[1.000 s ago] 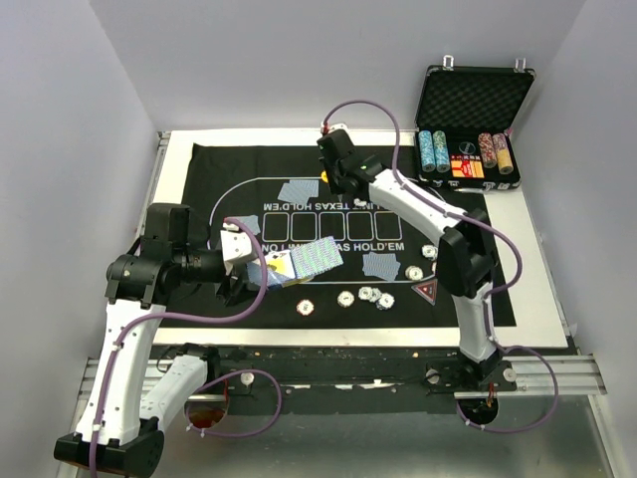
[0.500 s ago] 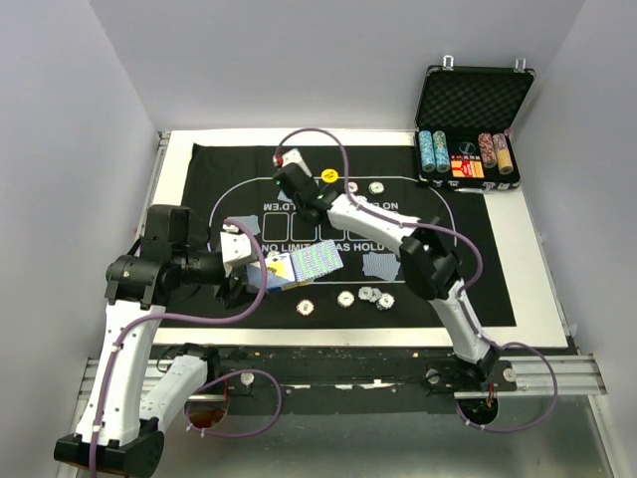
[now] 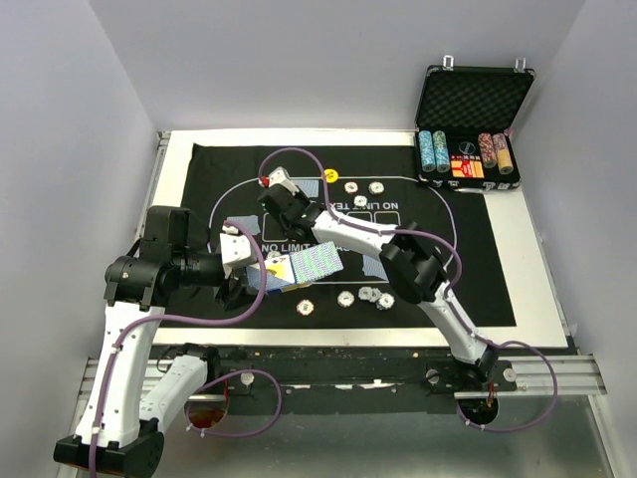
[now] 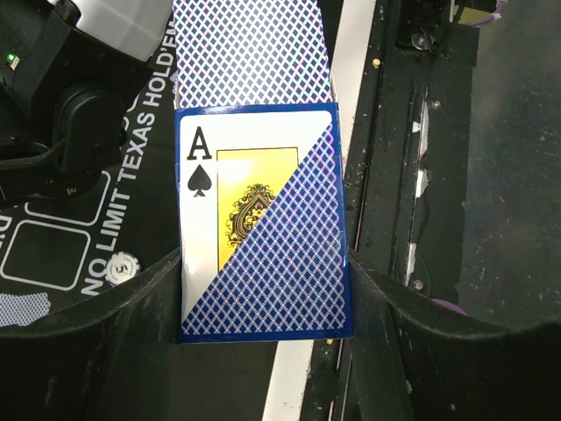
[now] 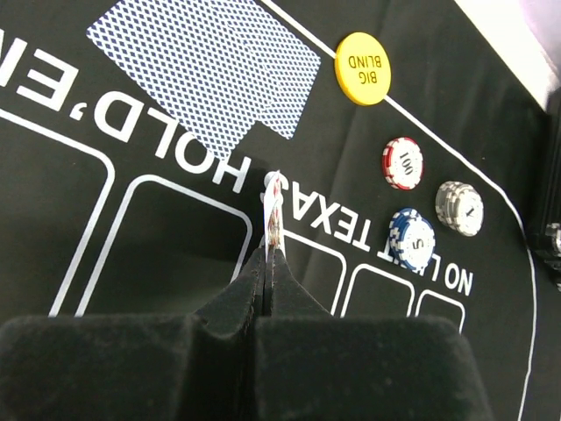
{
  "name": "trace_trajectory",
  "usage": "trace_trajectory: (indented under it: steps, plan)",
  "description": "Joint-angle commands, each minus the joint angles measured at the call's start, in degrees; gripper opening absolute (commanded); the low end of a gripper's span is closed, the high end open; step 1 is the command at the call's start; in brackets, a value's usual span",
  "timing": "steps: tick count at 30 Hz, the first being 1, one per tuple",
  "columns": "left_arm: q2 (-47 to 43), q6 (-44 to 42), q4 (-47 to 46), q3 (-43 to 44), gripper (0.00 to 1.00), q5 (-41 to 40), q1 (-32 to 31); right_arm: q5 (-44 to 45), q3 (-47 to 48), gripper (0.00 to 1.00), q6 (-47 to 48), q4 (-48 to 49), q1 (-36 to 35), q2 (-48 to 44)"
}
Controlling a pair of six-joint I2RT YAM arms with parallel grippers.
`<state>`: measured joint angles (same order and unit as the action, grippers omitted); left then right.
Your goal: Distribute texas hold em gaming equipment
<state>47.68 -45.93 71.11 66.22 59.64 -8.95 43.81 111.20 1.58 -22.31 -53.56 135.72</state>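
My left gripper (image 3: pixel 242 276) is shut on a deck of blue-backed playing cards (image 3: pixel 302 266), held above the mat's near left. In the left wrist view the deck (image 4: pixel 280 263) sits between the jaws (image 4: pixel 263 303), with an ace of spades partly showing. My right gripper (image 3: pixel 276 191) hangs over the mat's far left, shut on one playing card (image 5: pixel 273 209) seen edge-on at its tips (image 5: pixel 272 253). Below it lie dealt cards (image 5: pixel 210 66), a yellow big-blind button (image 5: pixel 363 67), and red (image 5: pixel 402 163), white (image 5: pixel 459 208) and blue (image 5: pixel 412 239) chips. The red triangular marker is hidden.
The black felt mat (image 3: pixel 478 269) covers the white table. More dealt cards (image 3: pixel 373 267) and several chips (image 3: pixel 345 298) lie near the front edge. The open metal case (image 3: pixel 476 100) with chip stacks stands at the back right. The right arm spans the mat's middle.
The right arm has swung left from the far middle to the far left of the mat, carrying its card. The left arm and deck have not moved.
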Motion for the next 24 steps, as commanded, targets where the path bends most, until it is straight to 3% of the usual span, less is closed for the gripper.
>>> trace_trajectory:
  steps: [1, 14, 24]
  plan:
    - [-0.8, -1.0, 0.2, 2.0, 0.20, 3.0, 0.2, 4.6, -0.6, 0.01, 2.6, 3.0, -1.5, 1.7]
    - [-0.8, -0.4, -0.4, 1.7, 0.20, 2.9, 0.2, -7.8, 2.8, 0.01, -7.5, -2.7, -4.4, 8.2]
    - [-1.1, -0.6, -0.4, 1.7, 0.20, 2.6, 0.2, -14.5, 1.5, 0.50, -9.1, -2.5, -4.4, 5.4]
